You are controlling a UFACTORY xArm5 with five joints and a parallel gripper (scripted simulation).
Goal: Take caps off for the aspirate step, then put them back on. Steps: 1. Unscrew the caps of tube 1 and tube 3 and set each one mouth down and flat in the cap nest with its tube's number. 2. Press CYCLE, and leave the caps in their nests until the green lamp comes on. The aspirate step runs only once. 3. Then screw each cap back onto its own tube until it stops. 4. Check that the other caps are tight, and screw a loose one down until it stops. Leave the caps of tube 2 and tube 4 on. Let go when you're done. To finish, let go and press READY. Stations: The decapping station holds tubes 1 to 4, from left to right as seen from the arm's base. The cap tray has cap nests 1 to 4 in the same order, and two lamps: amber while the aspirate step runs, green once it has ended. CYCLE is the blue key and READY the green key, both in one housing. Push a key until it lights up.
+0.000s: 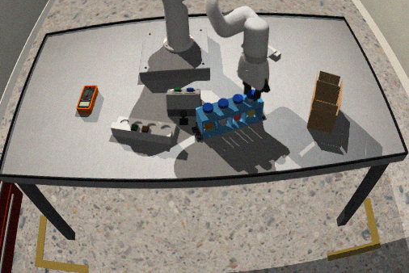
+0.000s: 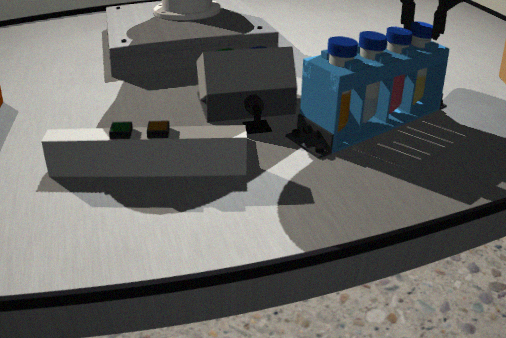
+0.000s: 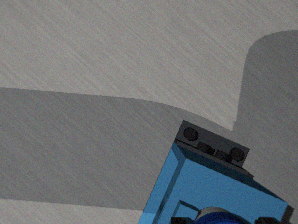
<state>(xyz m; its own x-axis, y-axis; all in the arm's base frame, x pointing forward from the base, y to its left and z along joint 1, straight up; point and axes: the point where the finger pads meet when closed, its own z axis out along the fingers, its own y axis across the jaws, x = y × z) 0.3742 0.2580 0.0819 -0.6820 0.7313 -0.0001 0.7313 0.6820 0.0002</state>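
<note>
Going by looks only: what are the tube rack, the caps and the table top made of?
The rack looks like blue moulded plastic: flat uniform colour, faint mottling, sharp blocky edges. The caps look like darker blue plastic, matte with no highlights; the gripper is open at the farthest cap. The table top looks like brushed metal or laminate, with fine straight grey streaks; which one is open.

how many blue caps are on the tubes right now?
4, all in the blue rack: cap nearest the exterior camera, next, third, and the far one, which the gripper is open at. None visible in the cap tray.
</note>
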